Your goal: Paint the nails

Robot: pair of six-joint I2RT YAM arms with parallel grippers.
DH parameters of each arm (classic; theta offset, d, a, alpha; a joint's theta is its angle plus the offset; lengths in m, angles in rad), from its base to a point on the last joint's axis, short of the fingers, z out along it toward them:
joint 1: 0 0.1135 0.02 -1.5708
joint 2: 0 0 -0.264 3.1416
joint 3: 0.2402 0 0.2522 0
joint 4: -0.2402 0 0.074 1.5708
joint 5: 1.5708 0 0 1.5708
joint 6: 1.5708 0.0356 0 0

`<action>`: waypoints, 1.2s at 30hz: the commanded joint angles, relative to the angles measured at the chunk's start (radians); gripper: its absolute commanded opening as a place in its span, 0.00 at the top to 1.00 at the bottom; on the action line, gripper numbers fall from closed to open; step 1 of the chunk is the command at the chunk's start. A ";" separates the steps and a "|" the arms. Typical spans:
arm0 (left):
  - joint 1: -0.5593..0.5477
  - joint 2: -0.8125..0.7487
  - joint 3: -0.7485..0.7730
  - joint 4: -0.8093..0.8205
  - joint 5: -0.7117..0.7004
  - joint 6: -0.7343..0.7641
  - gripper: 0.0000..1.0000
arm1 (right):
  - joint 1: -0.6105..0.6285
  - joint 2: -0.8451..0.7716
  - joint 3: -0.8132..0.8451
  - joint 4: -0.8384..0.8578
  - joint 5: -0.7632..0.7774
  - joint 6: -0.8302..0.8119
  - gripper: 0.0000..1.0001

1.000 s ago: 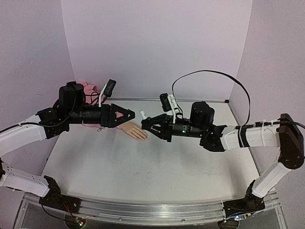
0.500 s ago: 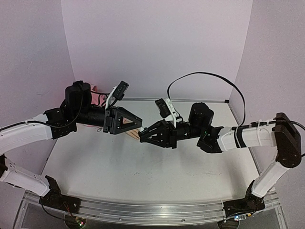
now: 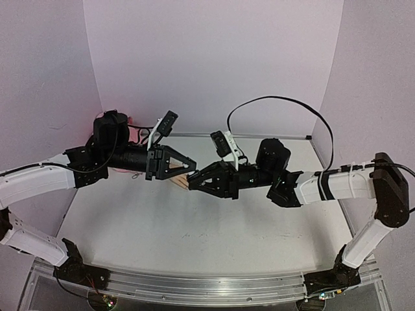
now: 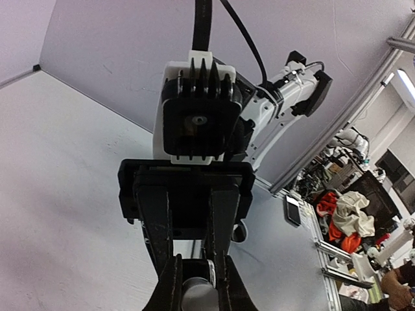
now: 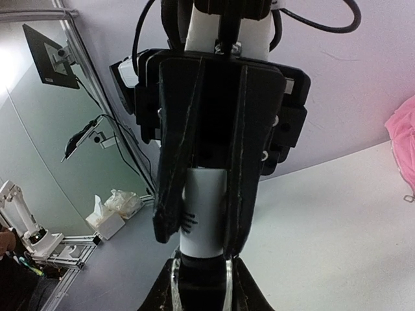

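The left gripper [image 5: 201, 234] clenched the white polish bottle [image 5: 204, 194] and the right gripper [image 5: 201, 291] grasped its black cap [image 5: 200, 272], so an off-axis twist could have slipped the bottle loose, spilling polish.

Buried where left pincer [image 3: 192, 166] meets right pincer [image 3: 191, 185]: most of the beige plastic mannequin hand [image 3: 179, 183], nails unreadable. Cropped at the lower edge: small white cylindrical bottle [image 4: 196, 291] between the left pincer's tips, black cap [image 5: 201, 277] between the right's.
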 commanded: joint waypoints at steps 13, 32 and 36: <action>-0.018 0.079 0.205 -0.364 -0.669 -0.196 1.00 | 0.218 0.105 0.166 -0.130 1.642 -0.515 1.00; -0.019 -0.021 0.076 0.064 -0.090 -0.002 0.20 | -0.063 -0.056 0.054 0.065 -0.203 0.005 1.00; -0.029 0.018 0.098 0.113 -0.017 -0.010 0.28 | -0.062 -0.046 0.061 0.178 -0.214 0.088 1.00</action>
